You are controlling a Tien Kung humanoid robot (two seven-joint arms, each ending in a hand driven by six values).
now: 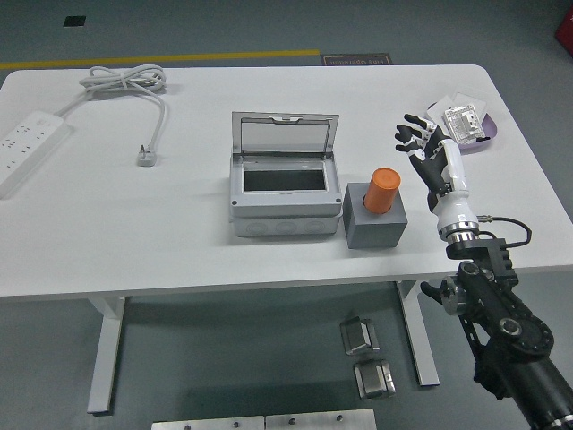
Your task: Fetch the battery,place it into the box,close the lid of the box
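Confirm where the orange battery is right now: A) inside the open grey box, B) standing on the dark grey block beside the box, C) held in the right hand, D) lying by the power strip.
B: the orange battery stands upright on the dark grey block just right of the open box, while the right hand hovers apart from it with fingers spread, holding nothing.
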